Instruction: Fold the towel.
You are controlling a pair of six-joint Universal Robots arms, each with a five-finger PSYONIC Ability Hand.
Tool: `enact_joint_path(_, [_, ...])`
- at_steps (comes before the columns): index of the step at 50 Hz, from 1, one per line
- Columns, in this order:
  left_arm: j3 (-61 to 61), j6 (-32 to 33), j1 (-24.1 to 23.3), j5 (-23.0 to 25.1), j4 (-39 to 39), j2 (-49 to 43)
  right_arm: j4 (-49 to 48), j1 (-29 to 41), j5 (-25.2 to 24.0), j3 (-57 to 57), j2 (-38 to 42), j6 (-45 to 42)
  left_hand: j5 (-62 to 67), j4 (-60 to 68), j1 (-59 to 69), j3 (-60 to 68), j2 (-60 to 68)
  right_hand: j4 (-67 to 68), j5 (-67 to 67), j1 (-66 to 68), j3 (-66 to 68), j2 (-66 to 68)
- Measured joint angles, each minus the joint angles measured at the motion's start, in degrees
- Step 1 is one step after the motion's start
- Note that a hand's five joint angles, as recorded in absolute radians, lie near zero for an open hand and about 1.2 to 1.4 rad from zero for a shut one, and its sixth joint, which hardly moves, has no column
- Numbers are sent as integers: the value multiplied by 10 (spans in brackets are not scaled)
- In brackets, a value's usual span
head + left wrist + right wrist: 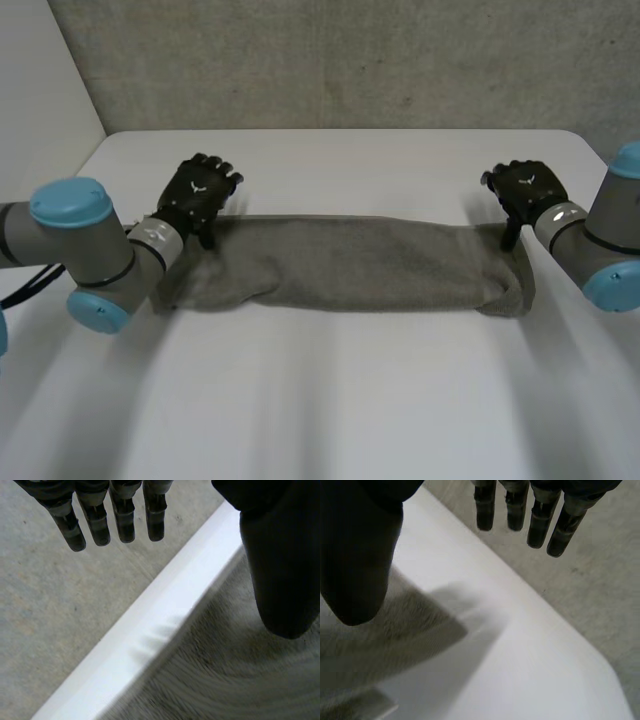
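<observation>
- A grey towel point(350, 265), folded into a long narrow band, lies crosswise on the white worktop point(330, 400), its ends pointing toward the two arms.
- The left robot hand point(198, 198) sits at the far edge of the towel's left end. In its wrist view the fingers point(95, 525) hang straight, well apart from the thumb point(282, 570), which is over the cloth. It grips nothing.
- The right robot hand point(525, 190) sits at the far corner of the towel's right end. Its fingers point(540, 525) are likewise straight, and the thumb point(357, 555) is held apart above the towel's edge. It holds nothing.
- A grey concrete wall point(350, 60) rises behind the worktop.
</observation>
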Motion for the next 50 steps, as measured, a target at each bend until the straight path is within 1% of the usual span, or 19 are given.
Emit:
enact_joint_path(8, [-58, -7, 2, -1, -5, 84, -17, 5, 4, 62, -108, 7, -1, 0, 0, 0, -5, 0, 0, -18, 0, -16])
enact_joint_path(14, [-146, -32, 4, -2, -32, 179, 2, 2, 2, 161, -205, 14, -1, 0, 0, 0, -5, 0, 0, -19, 0, -16])
enact_joint_path(19, [-228, -73, 5, -10, -72, 255, 17, -2, -2, 266, -278, 17, -1, 0, 0, 0, -5, 0, 0, -21, 0, -16])
enact_joint_path(23, [-280, -101, 4, -34, -107, 293, 8, -3, -5, 347, -319, 15, -1, 0, 0, 0, -5, 0, 0, -21, 0, -16])
enact_joint_path(26, [-311, -117, 1, -69, -128, 306, -17, -4, -11, 406, -339, 13, -1, 0, 0, 0, -5, 0, 0, -20, 0, -16])
enact_joint_path(31, [-333, -126, -2, -118, -136, 305, -55, -17, -20, 459, -346, 10, -1, 0, 0, 0, -5, 0, 22, -3, 0, -6])
enact_joint_path(33, [-336, -128, -3, -139, -133, 298, -70, -27, -26, 475, -343, 10, -1, 0, 0, 0, -5, 0, 54, 20, 0, 20])
enact_joint_path(36, [-336, -132, -3, -155, -126, 284, -87, -37, -33, 486, -333, 10, -1, 0, 0, 0, -5, 0, 104, 62, 0, 66])
enact_joint_path(42, [-328, -138, 2, -165, -96, 251, -136, -47, -38, 489, -294, 10, -1, 0, 0, 0, -5, 0, 178, 144, 0, 149])
enact_joint_path(45, [-323, -139, 6, -168, -77, 237, -156, -49, -38, 483, -271, 10, -1, 0, 0, 0, -5, 0, 195, 165, 0, 165])
enact_joint_path(48, [-317, -138, 10, -170, -63, 225, -164, -49, -36, 474, -252, 10, -1, 0, 0, 0, -5, 0, 201, 171, 0, 166])
enact_joint_path(50, [-312, -138, 12, -171, -56, 218, -166, -48, -35, 467, -241, 10, -1, 0, 0, 0, -5, 0, 234, 205, 0, 202])
